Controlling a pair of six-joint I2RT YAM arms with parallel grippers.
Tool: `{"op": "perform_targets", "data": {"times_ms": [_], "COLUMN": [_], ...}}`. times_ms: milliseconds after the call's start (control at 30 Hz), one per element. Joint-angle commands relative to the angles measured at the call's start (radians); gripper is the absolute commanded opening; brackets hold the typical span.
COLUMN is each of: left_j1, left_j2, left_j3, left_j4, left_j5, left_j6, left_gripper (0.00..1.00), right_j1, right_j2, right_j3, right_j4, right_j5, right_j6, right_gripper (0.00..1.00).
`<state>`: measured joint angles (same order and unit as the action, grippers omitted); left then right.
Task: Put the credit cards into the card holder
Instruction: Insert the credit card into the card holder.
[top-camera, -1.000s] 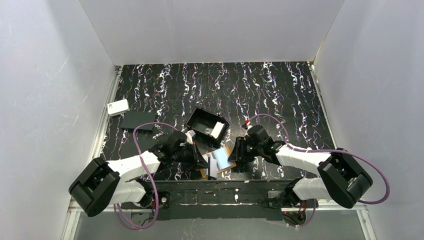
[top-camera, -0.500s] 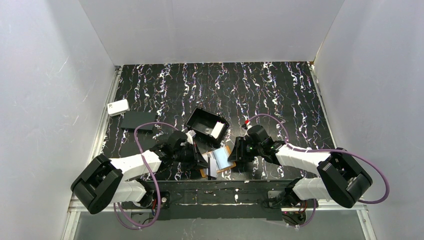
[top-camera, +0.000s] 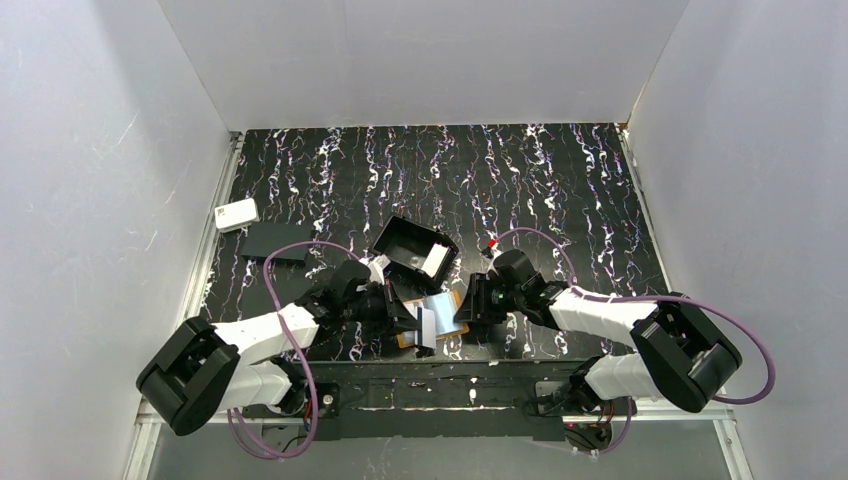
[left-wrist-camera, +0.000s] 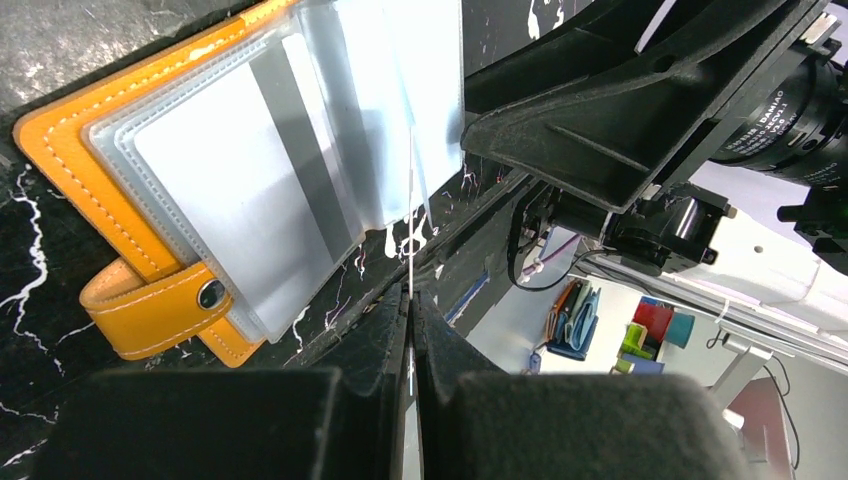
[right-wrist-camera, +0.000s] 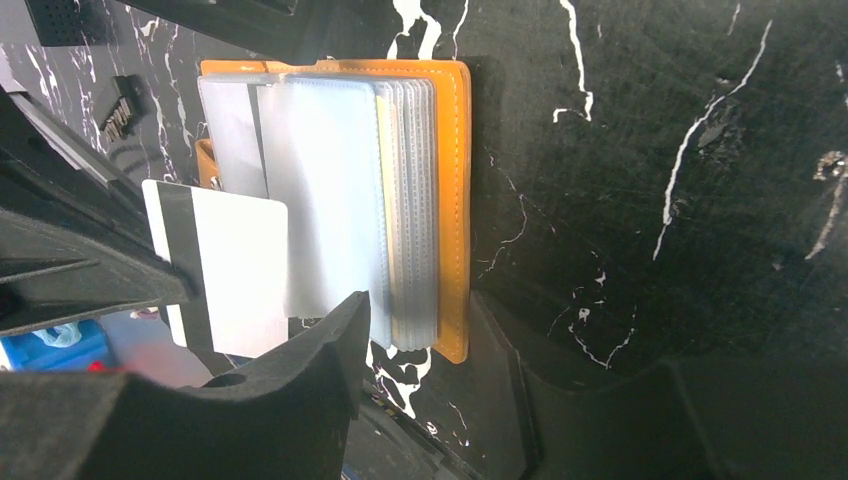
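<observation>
The card holder (right-wrist-camera: 455, 180) lies open on the desk (top-camera: 520, 190) between the two arms, orange cover down and clear pockets (right-wrist-camera: 330, 200) fanned upward; one striped card (left-wrist-camera: 240, 190) already sits inside a pocket. The left pincer (left-wrist-camera: 410, 300) is clenched on a single credit card (right-wrist-camera: 235, 275), pinching it by its near end so that the wrist view shows it as a thin white line, edge-on; the free end reaches out over the edge of the clear leaves. From where I stand the card hangs over the middle of the open holder, towards its front edge, overlapping the corner of the pockets; its dark stripe runs parallel to the stripe of the pocketed card and to the stitched spine, so its long axis looks already lined up. The right pincer (right-wrist-camera: 425, 345) comes at the holder from the opposite side, jaws apart, grasping nothing that I can make out; one finger lies over the end of the leaves, though whether it presses them I cannot tell. The left arm carries the card, so the insertion falls to it; I judge that the move turns on finding the open mouth of a pocket, which is not plain to see.
</observation>
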<state>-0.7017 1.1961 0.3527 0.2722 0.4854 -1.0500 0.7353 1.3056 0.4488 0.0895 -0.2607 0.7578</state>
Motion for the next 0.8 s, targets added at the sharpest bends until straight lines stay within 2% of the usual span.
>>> {"op": "perform_targets", "data": {"times_ms": [0,433,767], "left_j1": [0.005,0.088,0.104], "left_j2": [0.014,0.061,0.173], "left_j3": [0.006,0.008,0.04], "left_j4": [0.01,0.032,0.164], "left_j5": [0.011,0.051,0.106], "left_j6": [0.021,0.049,0.05], "left_gripper": [0.0,0.0,0.0], "right_j1": [0.01,0.012,0.012], "right_j2": [0.033,0.054,0.067], "right_j3": [0.011,0.019,0.026], "right_j4": [-0.03,-0.03,-0.025], "right_j5": [0.025,0.019,0.012], "right_j6": [-0.007,-0.011,-0.011], "right_gripper": [0.51,0.5,0.48]}}
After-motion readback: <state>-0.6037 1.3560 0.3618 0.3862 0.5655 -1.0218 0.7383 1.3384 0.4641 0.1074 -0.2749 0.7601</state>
